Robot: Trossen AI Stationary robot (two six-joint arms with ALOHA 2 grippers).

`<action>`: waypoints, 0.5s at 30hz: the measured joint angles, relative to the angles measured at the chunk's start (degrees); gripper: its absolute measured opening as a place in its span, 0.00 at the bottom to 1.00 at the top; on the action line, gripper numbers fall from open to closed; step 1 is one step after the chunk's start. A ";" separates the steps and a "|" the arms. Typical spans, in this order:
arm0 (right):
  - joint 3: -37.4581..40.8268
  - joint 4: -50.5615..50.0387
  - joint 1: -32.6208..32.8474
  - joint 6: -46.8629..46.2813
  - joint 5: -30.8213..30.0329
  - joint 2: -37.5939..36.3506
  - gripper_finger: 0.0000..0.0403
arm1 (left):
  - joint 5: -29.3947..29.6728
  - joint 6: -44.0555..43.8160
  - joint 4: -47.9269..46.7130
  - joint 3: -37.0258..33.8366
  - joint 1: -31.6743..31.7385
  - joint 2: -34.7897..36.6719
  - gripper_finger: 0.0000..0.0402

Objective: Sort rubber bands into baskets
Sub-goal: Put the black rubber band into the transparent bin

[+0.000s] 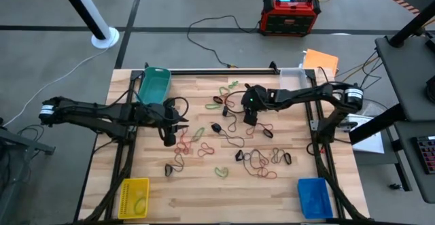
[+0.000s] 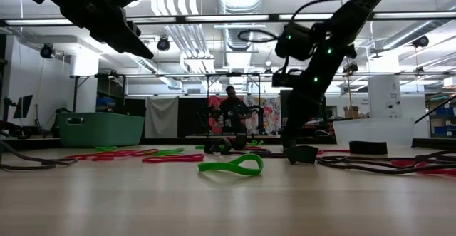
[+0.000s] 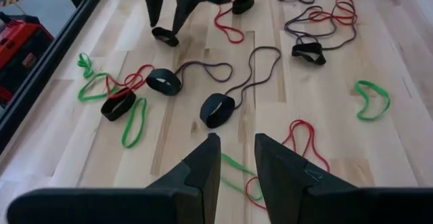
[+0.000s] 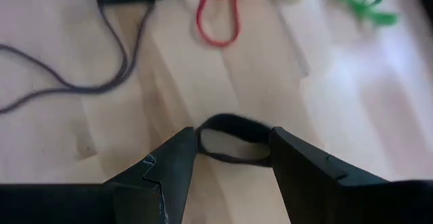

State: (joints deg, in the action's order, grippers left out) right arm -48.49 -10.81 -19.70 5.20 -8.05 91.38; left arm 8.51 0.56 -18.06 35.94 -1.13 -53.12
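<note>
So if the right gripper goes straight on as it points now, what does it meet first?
The right gripper points down at the table. A black rubber band lies between its open fingers, so it probably meets that first, though depth is unclear.

Four baskets [image 1: 154,82], many rubber bands [image 1: 222,171], two arms.

Table [image 1: 204,191] pale wood planks (matt); baskets [image 1: 153,83] plastic.

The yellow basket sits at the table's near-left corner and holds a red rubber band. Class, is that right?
Not quite. The yellow basket is at the near-left corner of the table, but the rubber band inside it is green, not red. The high view shows this.
</note>
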 joint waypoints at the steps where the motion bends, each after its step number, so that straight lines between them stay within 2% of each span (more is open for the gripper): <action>1: 0.00 0.12 -0.12 -0.26 0.24 0.78 0.45 | 0.00 0.00 0.02 -0.02 0.00 0.00 0.19; 8: -0.02 2.40 -0.20 -0.70 0.77 4.58 0.41 | 0.05 0.02 1.11 -0.11 0.00 -0.09 0.19; 11: -0.04 2.60 -0.20 -0.73 1.25 4.85 0.33 | 0.07 0.02 1.99 -0.11 0.00 -0.09 0.19; 15: -0.03 2.55 -0.42 -0.73 1.14 4.54 0.13 | 0.08 0.03 2.37 -0.11 0.00 -0.09 0.19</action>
State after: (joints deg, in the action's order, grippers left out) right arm -48.52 -8.25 -20.12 4.47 -6.91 95.92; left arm 8.59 0.58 -15.69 35.83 -1.13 -53.21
